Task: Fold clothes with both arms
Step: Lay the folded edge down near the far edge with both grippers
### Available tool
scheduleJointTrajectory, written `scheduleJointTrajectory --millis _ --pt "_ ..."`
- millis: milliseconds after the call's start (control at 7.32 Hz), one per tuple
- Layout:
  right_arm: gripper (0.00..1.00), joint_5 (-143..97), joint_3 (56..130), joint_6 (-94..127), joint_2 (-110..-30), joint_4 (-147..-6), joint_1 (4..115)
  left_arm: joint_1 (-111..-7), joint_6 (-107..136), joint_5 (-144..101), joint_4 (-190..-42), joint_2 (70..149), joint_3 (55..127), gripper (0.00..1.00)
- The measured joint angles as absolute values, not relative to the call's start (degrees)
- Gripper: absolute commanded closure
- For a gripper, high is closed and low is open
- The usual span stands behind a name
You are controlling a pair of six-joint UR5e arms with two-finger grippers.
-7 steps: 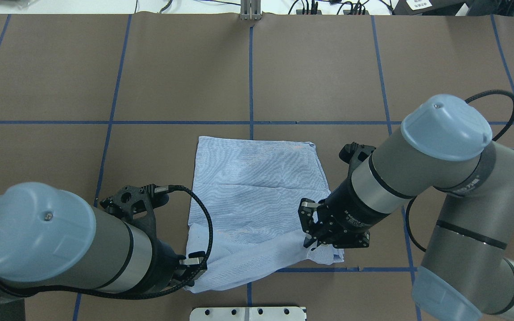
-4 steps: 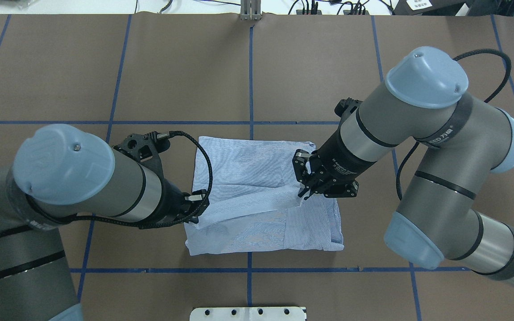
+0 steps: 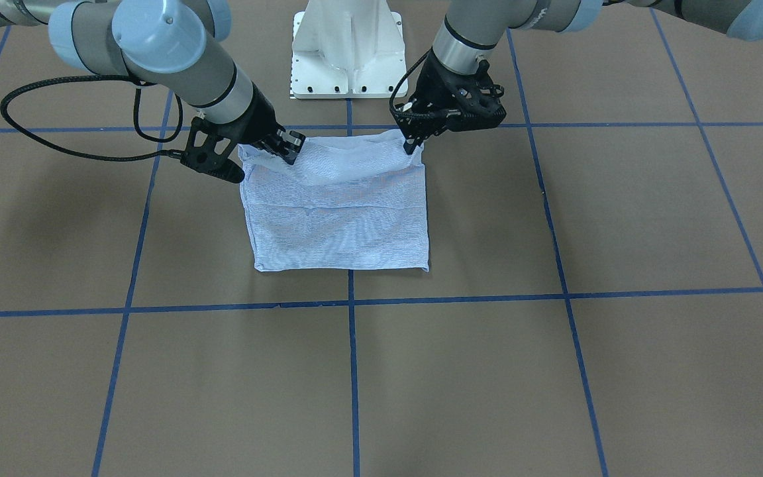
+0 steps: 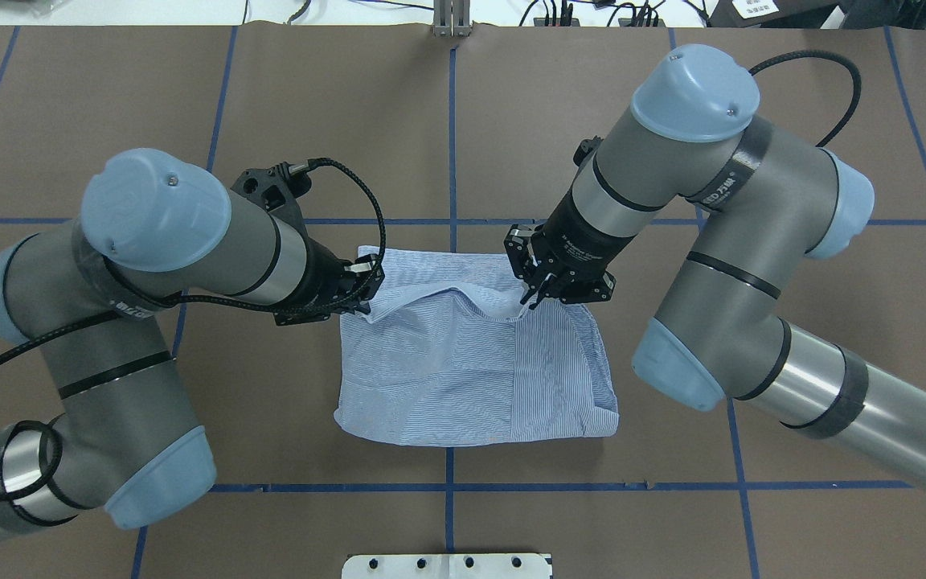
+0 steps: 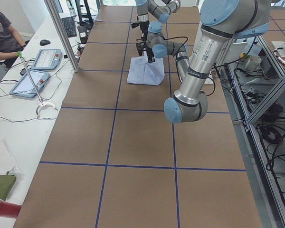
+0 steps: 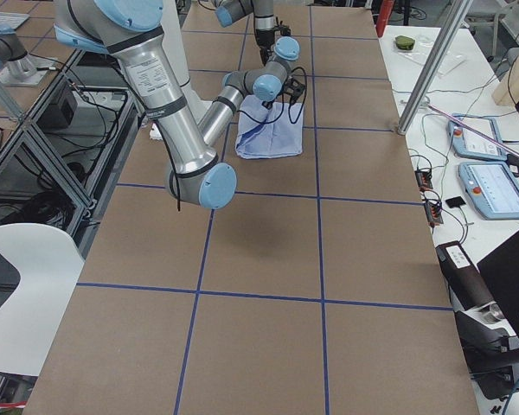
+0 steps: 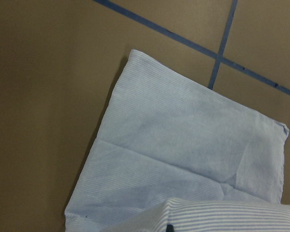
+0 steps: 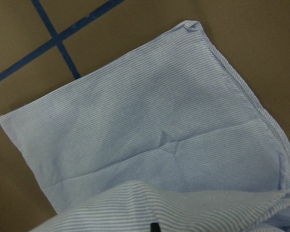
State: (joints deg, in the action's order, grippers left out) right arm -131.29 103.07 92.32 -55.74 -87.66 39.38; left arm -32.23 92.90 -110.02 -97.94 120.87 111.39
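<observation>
The light blue striped shirt (image 4: 471, 378) lies folded in a rough rectangle at the table's middle (image 3: 342, 218). Its edge on the robot's side is lifted and carried over the rest, sagging between the two grippers. My left gripper (image 4: 361, 307) is shut on the lifted edge's left corner, on the right in the front-facing view (image 3: 410, 147). My right gripper (image 4: 529, 300) is shut on the other corner (image 3: 289, 157). Both wrist views look down on the flat lower layer (image 7: 183, 145) (image 8: 135, 130), with the held striped fabric along their bottom edges.
Blue tape lines (image 4: 451, 145) grid the brown table. The white pedestal base (image 3: 345, 53) stands just behind the shirt. A metal post (image 4: 451, 20) rises at the far edge. A side bench holds tablets (image 5: 38, 59), and a person (image 5: 2, 33) sits there.
Both arms have swung away from the robot's base, carrying the shirt's near edge up and over towards its far edge. Both grippers have kept their hold.
</observation>
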Motion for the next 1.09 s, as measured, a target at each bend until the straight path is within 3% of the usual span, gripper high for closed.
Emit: scheduleJointTrajectory --millis 410,957,1093 --pt "1.00 -128.52 95.08 87.73 -51.92 -87.47 39.90 -34.03 92.71 -109.88 -105.77 121.51 102.50 1.00" --pt "1.00 -128.26 85.04 86.00 -49.03 -81.19 39.87 -34.59 91.20 -109.86 -107.58 121.72 99.56 1.00" --pt "0.77 -128.44 84.24 86.04 -48.99 -80.29 39.88 -34.58 91.18 -109.86 -108.13 122.17 98.91 0.73"
